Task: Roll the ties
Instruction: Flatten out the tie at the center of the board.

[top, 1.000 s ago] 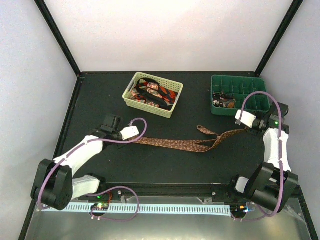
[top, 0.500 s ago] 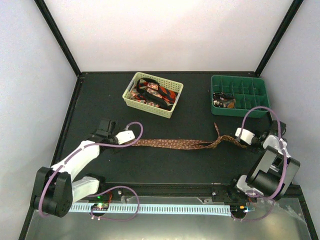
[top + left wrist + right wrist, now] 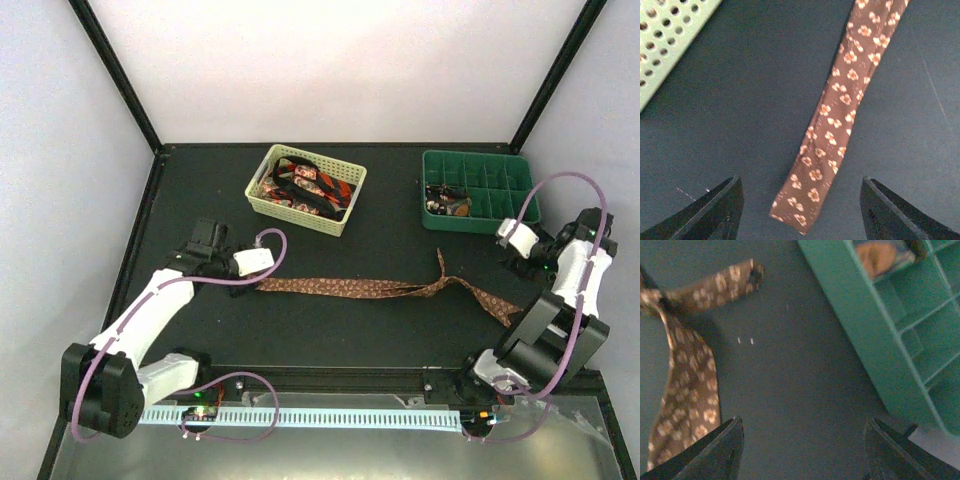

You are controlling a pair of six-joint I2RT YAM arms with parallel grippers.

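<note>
Overhead; wrist views close above tie (image 3: 385,289)

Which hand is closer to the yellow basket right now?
Left. The left hand is just on the robot's side of the yellow basket, over the brown tie's end; the right hand is far off to its right, by the green tray.

The brown tie (image 3: 845,100) runs off the left wrist view's top edge.

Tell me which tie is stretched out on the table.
The brown flower-print tie; the red-and-black ties sit bunched in the yellow basket.
</note>
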